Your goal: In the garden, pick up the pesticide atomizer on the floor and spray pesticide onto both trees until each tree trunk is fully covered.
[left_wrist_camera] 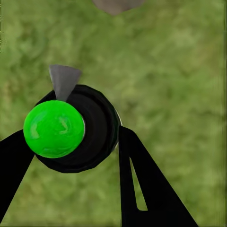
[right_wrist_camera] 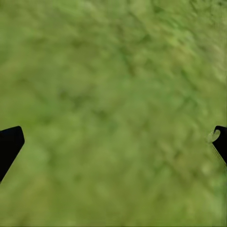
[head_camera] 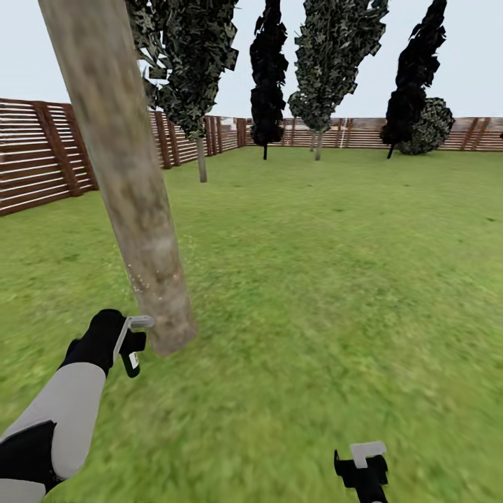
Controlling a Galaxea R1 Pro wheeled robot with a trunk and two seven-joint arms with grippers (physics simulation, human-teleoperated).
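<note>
A thick, mottled grey-brown tree trunk [head_camera: 133,188] leans up from the grass at the near left, with a few pale specks low on its bark. My left gripper [head_camera: 133,342] hangs just left of its base. In the left wrist view it [left_wrist_camera: 71,137] is shut on the pesticide atomizer [left_wrist_camera: 94,132], a round black body with a bright green cap and a grey nozzle. That nozzle points towards the trunk's foot [left_wrist_camera: 116,4]. A second grey-trunked tree [head_camera: 201,159] stands farther back by the left fence. My right gripper [head_camera: 363,468] is open over bare grass [right_wrist_camera: 113,94].
A brown slatted fence [head_camera: 42,154] runs along the left and the far side of the lawn. Near-black thin trees [head_camera: 268,91] and a round bush [head_camera: 429,126] stand by the far fence. Open grass [head_camera: 335,279] spreads to the right of the near trunk.
</note>
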